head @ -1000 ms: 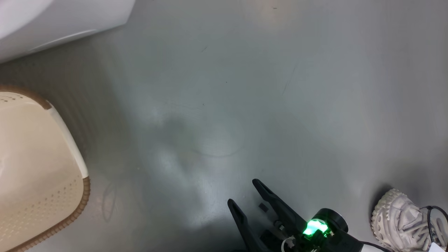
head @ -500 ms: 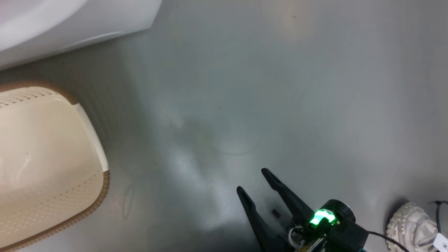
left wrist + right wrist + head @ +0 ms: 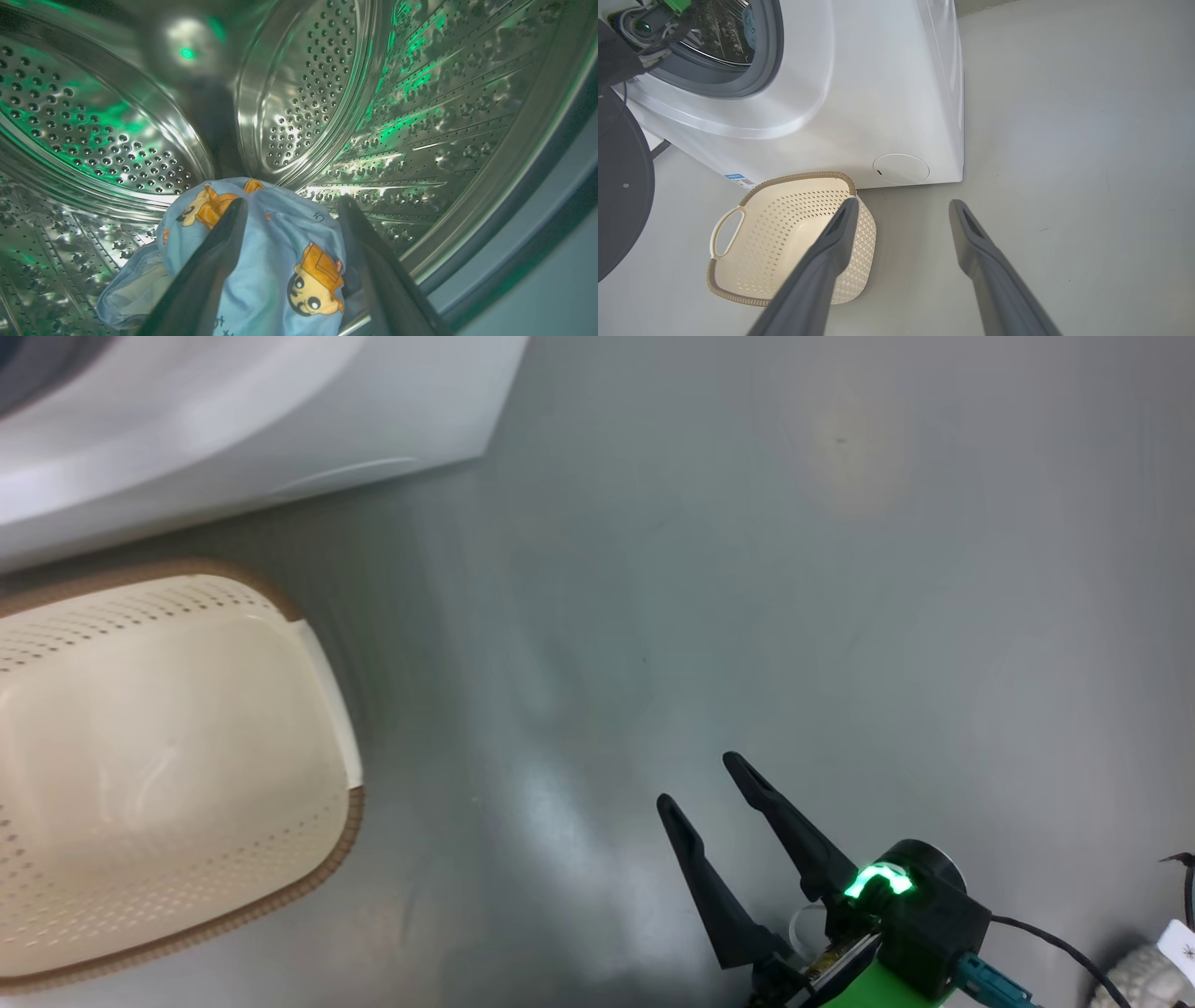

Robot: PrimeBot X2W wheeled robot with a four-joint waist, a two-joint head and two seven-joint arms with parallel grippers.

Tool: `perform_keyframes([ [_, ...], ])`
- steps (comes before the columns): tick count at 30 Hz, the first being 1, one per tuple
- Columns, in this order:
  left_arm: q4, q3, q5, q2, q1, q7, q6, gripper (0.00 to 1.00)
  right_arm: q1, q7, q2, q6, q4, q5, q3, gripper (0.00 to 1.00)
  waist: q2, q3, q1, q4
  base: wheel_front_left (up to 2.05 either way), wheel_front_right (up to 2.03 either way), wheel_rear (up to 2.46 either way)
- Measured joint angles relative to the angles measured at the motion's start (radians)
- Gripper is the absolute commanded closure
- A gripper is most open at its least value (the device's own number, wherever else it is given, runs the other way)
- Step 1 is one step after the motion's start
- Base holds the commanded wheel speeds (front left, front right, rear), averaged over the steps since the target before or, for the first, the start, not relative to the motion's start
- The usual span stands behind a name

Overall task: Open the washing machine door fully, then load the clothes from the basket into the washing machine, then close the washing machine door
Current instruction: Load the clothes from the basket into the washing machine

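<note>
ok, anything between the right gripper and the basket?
Just bare grey floor between the right gripper and the basket, seen in the head view.

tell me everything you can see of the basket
The basket is a small rectangular tub with rounded corners, cream plastic by its look, its walls perforated in neat rows and its bottom smooth. A brown woven-look rim runs round the top, and a white loop handle shows at one end. It stands upright on the grey floor, close before the washing machine; whether they touch is unclear. It looks empty.
</note>
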Motion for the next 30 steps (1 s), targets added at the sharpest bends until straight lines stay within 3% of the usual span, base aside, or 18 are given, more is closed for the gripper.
perform_keyframes([
  [22, -0.137, -0.009, -0.016, -0.187, 0.265, -0.037, 0.006, 0.00, -0.051, 0.000, -0.009, 0.000, 0.142, 0.026, -0.096, 0.00, 0.0000, -0.212, 0.0000, 0.130, 0.00, 0.00, 0.00],
  [30, -0.225, 0.098, 0.047, -0.256, 0.413, -0.037, 0.026, 0.00, -0.051, 0.000, -0.010, 0.000, 0.189, 0.026, -0.120, 0.00, 0.0000, -0.324, 0.0000, 0.173, 0.00, 0.00, 0.00],
])
